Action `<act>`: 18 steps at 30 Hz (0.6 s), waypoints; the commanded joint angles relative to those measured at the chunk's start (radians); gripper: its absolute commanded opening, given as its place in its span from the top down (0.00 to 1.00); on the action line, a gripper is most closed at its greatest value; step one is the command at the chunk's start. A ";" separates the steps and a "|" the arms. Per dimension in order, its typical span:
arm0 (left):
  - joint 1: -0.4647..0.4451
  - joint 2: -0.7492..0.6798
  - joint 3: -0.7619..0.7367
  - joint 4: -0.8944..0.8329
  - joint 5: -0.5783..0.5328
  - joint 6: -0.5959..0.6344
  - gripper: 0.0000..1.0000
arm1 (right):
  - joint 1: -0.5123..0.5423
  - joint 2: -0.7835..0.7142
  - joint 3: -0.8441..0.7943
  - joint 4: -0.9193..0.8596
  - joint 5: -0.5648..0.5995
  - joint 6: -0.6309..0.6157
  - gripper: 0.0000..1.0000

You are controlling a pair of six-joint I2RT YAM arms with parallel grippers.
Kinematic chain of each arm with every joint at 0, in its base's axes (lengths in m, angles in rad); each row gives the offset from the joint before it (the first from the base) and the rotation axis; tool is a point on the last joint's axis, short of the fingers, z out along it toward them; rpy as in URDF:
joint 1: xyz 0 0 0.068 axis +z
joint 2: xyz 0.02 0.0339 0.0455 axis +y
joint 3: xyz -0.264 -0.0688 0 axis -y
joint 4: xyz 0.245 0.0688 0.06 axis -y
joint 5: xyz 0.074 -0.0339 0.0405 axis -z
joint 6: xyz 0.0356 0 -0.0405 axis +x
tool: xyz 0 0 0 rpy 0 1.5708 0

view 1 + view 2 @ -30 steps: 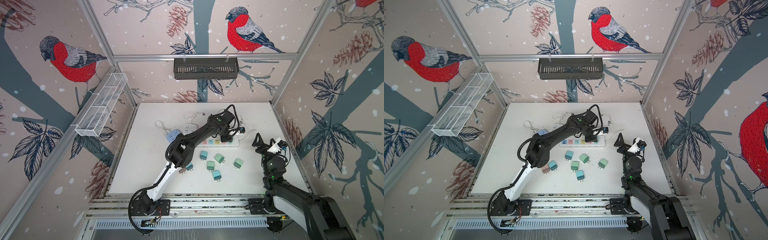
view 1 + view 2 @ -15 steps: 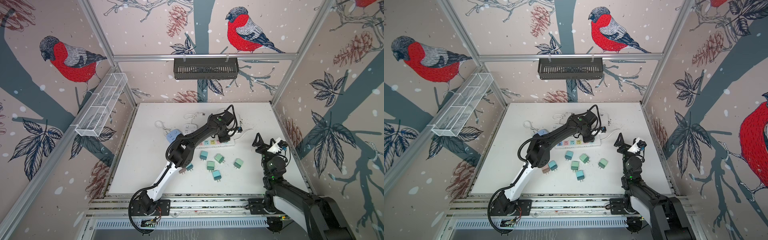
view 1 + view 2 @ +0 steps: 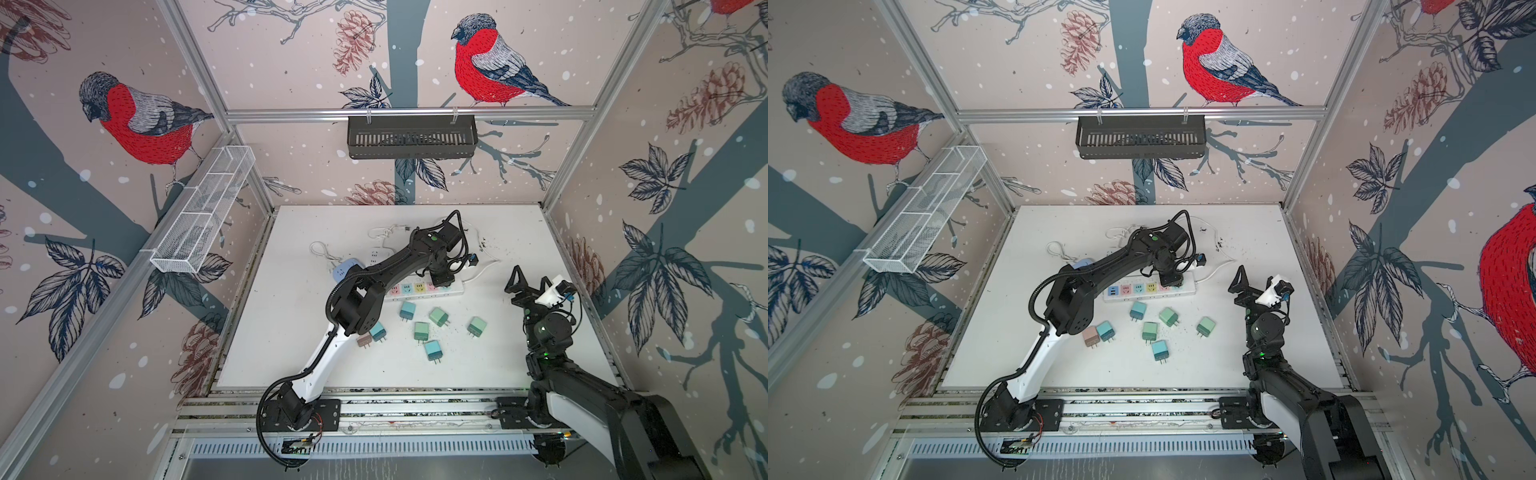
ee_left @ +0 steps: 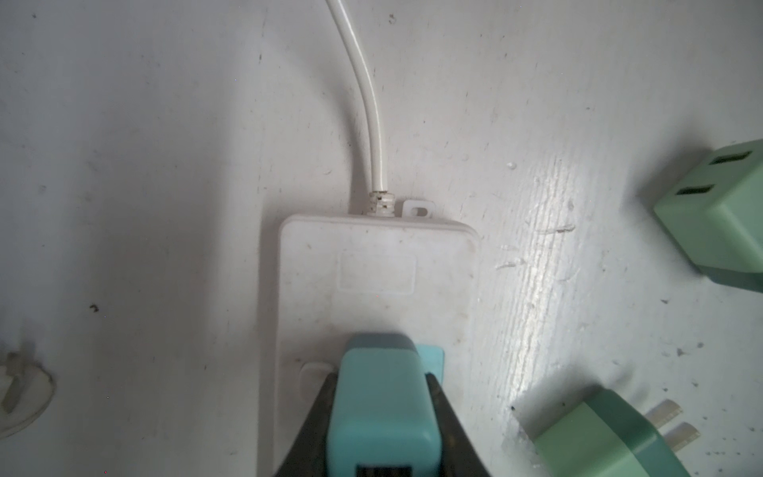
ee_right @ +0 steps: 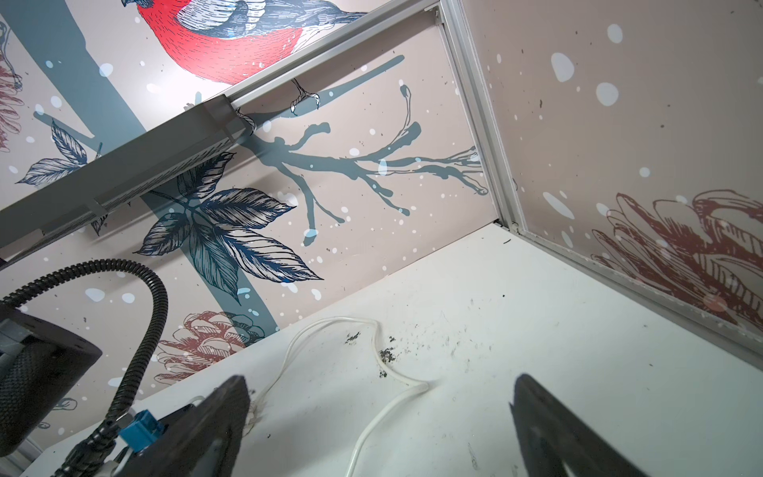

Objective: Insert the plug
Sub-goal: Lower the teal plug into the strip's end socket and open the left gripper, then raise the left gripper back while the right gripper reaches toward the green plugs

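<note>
Left gripper (image 4: 382,417) is clamped tight on a teal plug (image 4: 384,384). The plug stands on the last socket of the strip (image 3: 415,289), by the cord (image 4: 363,82), just right of centre in both top views. Right gripper (image 3: 528,284) hangs spread wide and empty at the right. The embossed panel (image 4: 376,272) on the strip is too faint to read.

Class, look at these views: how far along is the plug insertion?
Done: teal plug picked up, clamped in the left gripper. In hand: it sits at the end socket of the power strip; seating unclear. Left: press home, release. The right gripper is open.
</note>
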 commanded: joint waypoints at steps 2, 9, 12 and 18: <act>0.005 0.013 -0.009 -0.061 -0.005 0.019 0.77 | 0.000 -0.003 -0.030 0.040 0.003 0.003 0.00; 0.005 -0.064 -0.007 -0.027 0.020 0.014 0.02 | 0.001 -0.008 -0.031 0.037 -0.002 0.001 0.00; 0.004 -0.138 -0.015 0.000 0.050 -0.001 0.02 | 0.001 0.003 -0.025 0.038 0.001 0.002 0.00; -0.045 -0.441 -0.299 0.237 -0.027 -0.092 0.02 | 0.001 0.007 -0.022 0.037 -0.004 0.000 0.00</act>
